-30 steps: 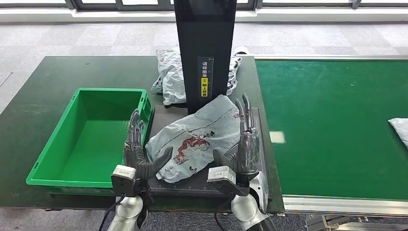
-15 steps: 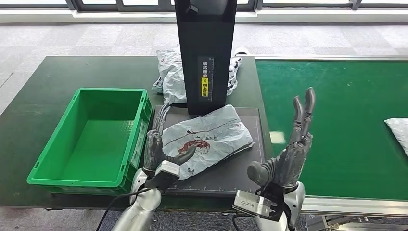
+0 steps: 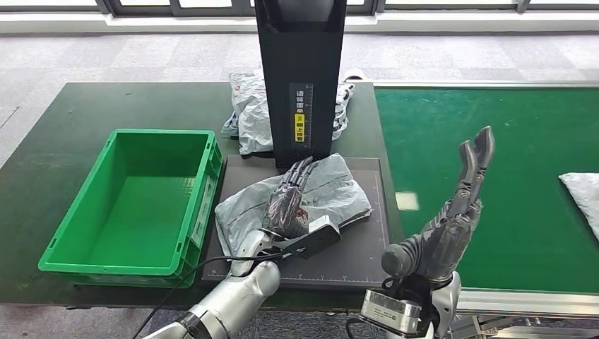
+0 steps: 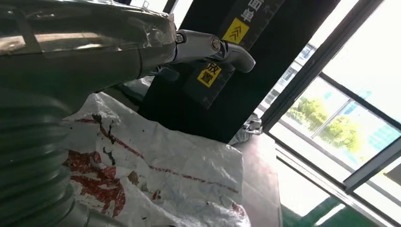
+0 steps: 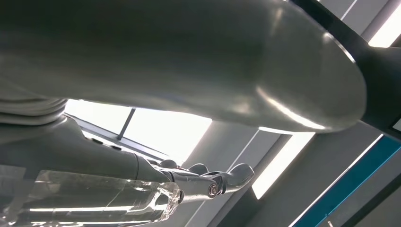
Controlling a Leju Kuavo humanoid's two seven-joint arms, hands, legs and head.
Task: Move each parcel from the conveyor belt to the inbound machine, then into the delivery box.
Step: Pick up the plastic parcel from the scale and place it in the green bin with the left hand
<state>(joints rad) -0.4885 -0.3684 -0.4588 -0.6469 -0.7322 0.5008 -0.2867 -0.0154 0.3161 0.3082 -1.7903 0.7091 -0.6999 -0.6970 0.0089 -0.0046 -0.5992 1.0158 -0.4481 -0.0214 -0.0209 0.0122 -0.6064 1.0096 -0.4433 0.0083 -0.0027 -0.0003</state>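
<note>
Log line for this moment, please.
stage: parcel on scanner | left hand resting on parcel | right hand raised, empty | bin empty

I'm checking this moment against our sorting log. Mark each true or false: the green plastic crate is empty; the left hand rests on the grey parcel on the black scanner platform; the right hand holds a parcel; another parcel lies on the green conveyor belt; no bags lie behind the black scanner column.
1. True: the green plastic crate is empty.
2. True: the left hand rests on the grey parcel on the black scanner platform.
3. False: the right hand is raised, holding nothing.
4. True: another parcel lies at the green conveyor belt's right edge.
5. False: grey bags lie behind the black scanner column.
</note>
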